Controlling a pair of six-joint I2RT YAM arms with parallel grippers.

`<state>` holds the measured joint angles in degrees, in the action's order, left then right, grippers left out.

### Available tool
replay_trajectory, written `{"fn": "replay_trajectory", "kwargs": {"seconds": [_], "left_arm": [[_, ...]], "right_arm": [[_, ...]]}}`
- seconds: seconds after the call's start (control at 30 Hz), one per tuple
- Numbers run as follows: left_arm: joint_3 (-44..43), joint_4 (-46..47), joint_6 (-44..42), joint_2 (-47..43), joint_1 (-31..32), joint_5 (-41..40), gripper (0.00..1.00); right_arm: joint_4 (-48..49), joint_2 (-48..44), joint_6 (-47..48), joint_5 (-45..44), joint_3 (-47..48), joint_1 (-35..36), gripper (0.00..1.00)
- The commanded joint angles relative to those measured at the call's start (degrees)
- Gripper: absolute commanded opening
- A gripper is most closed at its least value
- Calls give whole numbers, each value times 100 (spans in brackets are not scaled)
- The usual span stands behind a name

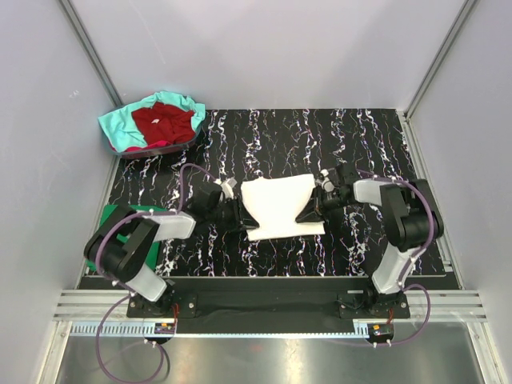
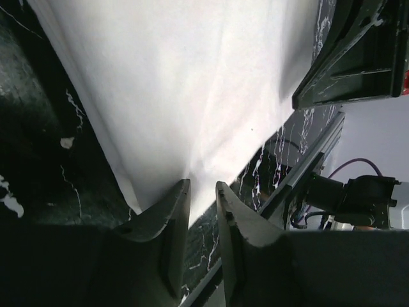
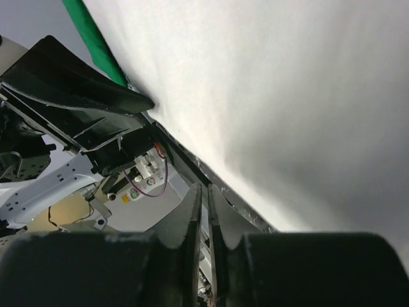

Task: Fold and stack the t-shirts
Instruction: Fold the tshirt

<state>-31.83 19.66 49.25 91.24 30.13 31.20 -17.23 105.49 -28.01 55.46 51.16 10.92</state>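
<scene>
On black marbled table [image 1: 360,144]: white t-shirt [image 1: 280,208] lying loose under slightly parted left fingers [image 2: 185,195], nearly closed right fingers [image 3: 197,198].

The top camera hangs above and behind me, looking down and forward over the whole table [image 1: 360,144] from well back. Each wrist camera sits just behind its own gripper and looks out along it at very close range: my left gripper [image 2: 203,185], my right gripper [image 3: 204,188]. All three views share the white t-shirt [image 1: 276,204] between them, which fills both wrist views just ahead of the gripper tips.
</scene>
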Motion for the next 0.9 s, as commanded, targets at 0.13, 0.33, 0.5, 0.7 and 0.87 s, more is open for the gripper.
{"fn": "replay_trajectory", "kwargs": {"seconds": [0.13, 0.33, 0.5, 0.7, 0.87], "left_arm": [[-219, -632, -128, -924, 256, -167, 33], [563, 790, 645, -565, 300, -88, 32], [1065, 943, 621, -388, 300, -228, 31], [1101, 190, 498, -1212, 309, -281, 31], [460, -1946, 94, -2768, 292, -808, 52]], "right_arm": [[-615, -829, 208, -492, -114, -37, 18], [0, -372, 33, -501, -571, -195, 18], [2, -406, 85, -887, -976, -459, 21], [-990, -1319, 172, -1599, -485, -503, 28], [-2309, -2058, 585, -2513, 745, -170, 40]]}}
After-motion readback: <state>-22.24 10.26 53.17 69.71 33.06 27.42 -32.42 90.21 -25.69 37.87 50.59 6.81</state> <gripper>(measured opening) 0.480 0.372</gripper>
